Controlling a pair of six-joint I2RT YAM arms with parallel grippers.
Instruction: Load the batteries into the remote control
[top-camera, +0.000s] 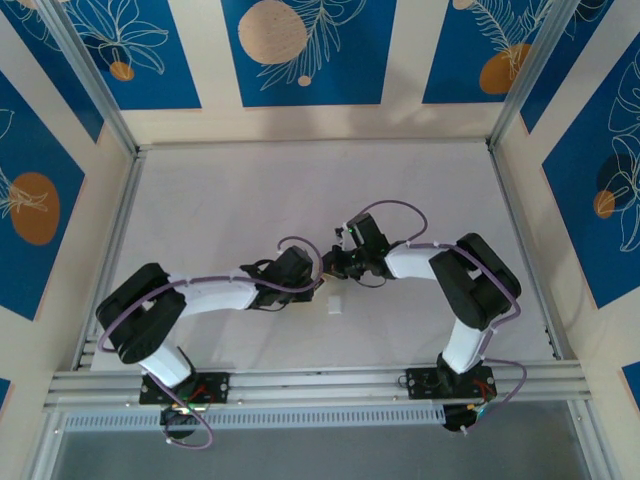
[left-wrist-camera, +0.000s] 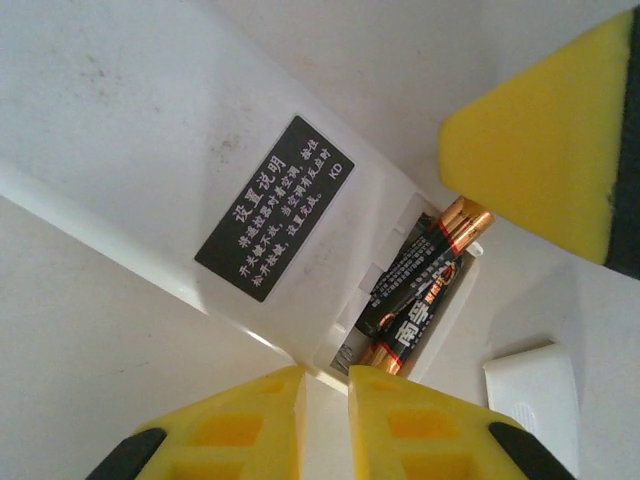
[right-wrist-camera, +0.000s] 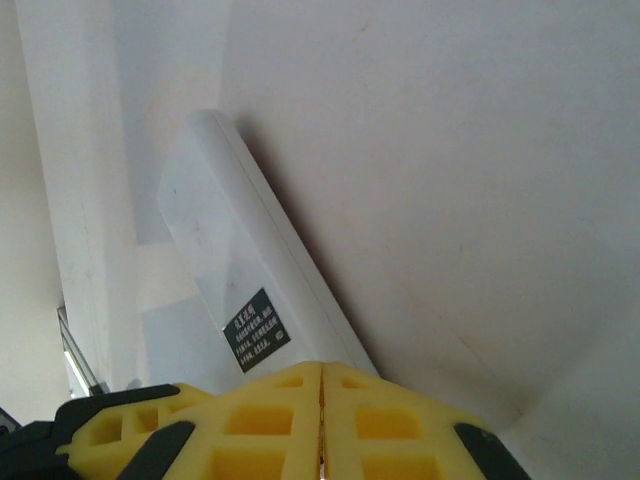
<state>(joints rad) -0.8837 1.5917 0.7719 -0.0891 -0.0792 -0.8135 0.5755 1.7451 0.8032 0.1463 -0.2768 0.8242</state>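
Left fingers (left-wrist-camera: 240, 420) stand slightly open by the remote control (left-wrist-camera: 150, 120) at its battery end; right fingers (right-wrist-camera: 270, 410) sit closed beside it. Light, rigid, probably slick: grip across its long edges.

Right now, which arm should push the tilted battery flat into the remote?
Right. The right tool, shut, hangs beside the gold end of the raised battery. The left tool is slightly open beside the remote control, not holding it.
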